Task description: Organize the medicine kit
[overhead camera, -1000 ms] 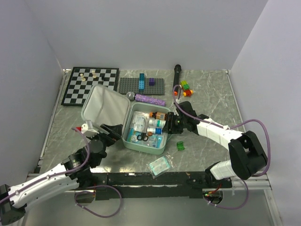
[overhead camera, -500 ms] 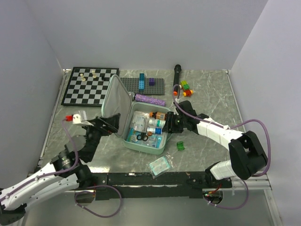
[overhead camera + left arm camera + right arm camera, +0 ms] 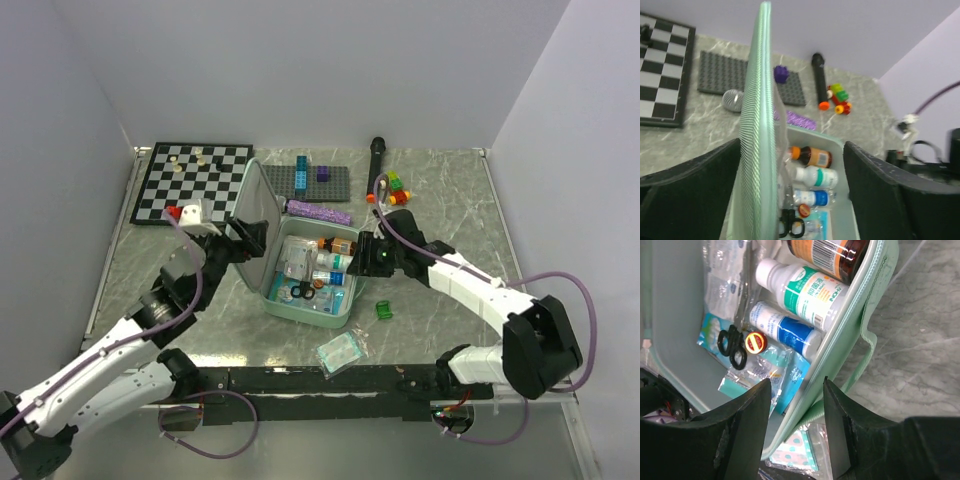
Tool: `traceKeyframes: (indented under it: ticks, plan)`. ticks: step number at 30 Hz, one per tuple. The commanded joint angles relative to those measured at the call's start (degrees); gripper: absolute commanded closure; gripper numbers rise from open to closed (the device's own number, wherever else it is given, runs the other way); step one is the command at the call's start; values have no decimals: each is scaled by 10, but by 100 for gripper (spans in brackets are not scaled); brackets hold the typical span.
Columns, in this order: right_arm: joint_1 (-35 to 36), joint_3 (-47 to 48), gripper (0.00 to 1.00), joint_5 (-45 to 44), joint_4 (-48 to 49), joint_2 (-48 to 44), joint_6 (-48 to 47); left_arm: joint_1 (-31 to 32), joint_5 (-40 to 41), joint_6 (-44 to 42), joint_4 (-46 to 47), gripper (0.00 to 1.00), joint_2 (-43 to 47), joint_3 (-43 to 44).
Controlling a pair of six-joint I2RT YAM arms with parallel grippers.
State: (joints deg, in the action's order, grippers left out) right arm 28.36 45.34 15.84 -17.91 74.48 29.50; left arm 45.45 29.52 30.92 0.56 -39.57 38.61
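The mint-green medicine kit (image 3: 345, 300) lies open at mid-table, its tray holding bottles, black scissors (image 3: 732, 342) and sachets. Its lid (image 3: 256, 215) stands nearly upright on the tray's left side. My left gripper (image 3: 248, 240) is open. In the left wrist view the left gripper (image 3: 790, 150) has the lid's edge (image 3: 757, 150) against its left finger, and its right finger is far off over the tray. My right gripper (image 3: 365, 258) is open at the tray's right side. In the right wrist view the right gripper (image 3: 796, 390) straddles the tray's rim (image 3: 840, 355) and handle strap.
A chessboard (image 3: 195, 180) and a grey studded plate (image 3: 300, 182) lie at the back. A purple strip (image 3: 318, 211), a black cylinder (image 3: 378, 158) and coloured bricks (image 3: 393, 188) sit behind the kit. A green piece (image 3: 384, 310) and a clear packet (image 3: 340, 352) lie in front.
My left gripper has moved away from me and up, swinging the lid from lying flat to nearly upright. The right gripper has stayed at the tray's rim.
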Motion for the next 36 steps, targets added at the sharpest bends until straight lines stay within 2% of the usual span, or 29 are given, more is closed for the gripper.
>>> traceKeyframes:
  ticks: [1,8,14,21,29,36]
  plan:
    - [0,23,47,-31,-30,-57,-13,-50,-82,-5,-5,17,-19,28]
    - [3,-30,46,-44,-69,-183,-41,-63,-96,-44,0,28,-17,48]
    - [14,-61,49,-24,-104,-234,-52,-65,-118,-58,8,45,-25,61]
    - [60,-96,50,-41,-136,-226,-27,-65,-149,-65,17,56,-42,67]
    - [195,-123,46,-87,-104,-166,39,-64,-173,-60,12,60,-38,70]
    - [257,-138,44,-134,-83,-90,67,-65,-169,-53,0,60,-16,59]
